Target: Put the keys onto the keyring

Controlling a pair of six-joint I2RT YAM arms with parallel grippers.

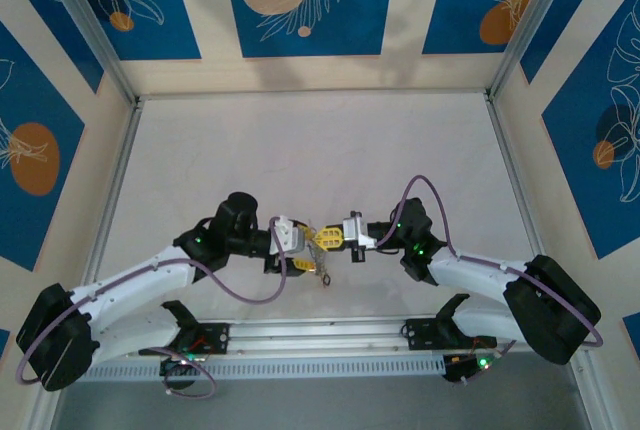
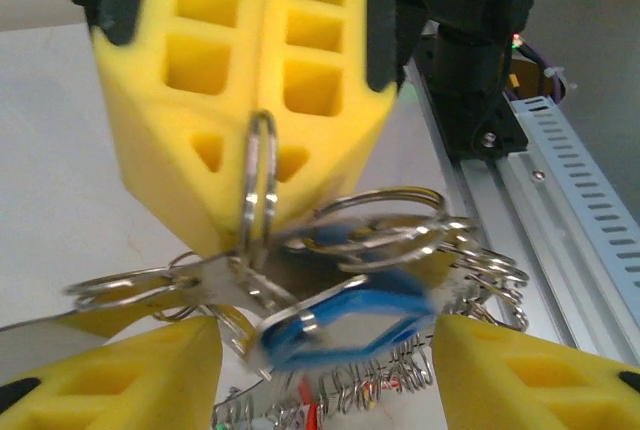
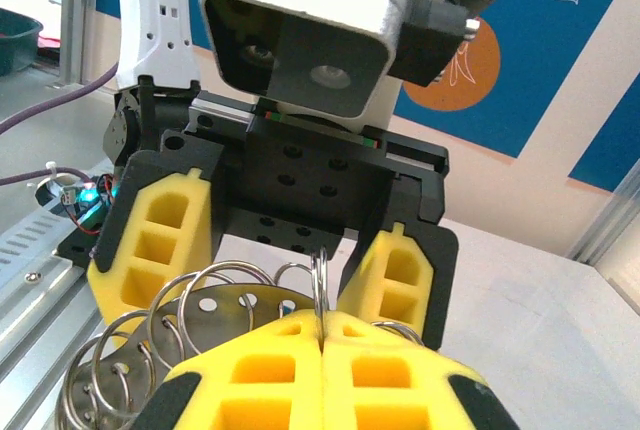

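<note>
**Right jaws pinch the ring, left jaws stand apart around the keys**

The two arms meet in the middle, above the white desk (image 1: 300, 140). The right jaws are fully closed: their yellow foam pads (image 3: 260, 370) press together and grip the thin grey metal wire keyring (image 2: 258, 175), which stands upright and edge-on between them. The left jaws are parted, with their yellow foam pads (image 2: 130, 375) well apart on both sides of the bunch, and they grip nothing that I can see. Between these pads hangs a small metal key with a blue plastic tag (image 2: 345, 318), just below the keyring. Beside it is a cluster of small silver split rings (image 2: 475, 260), overlapping each other.
</note>
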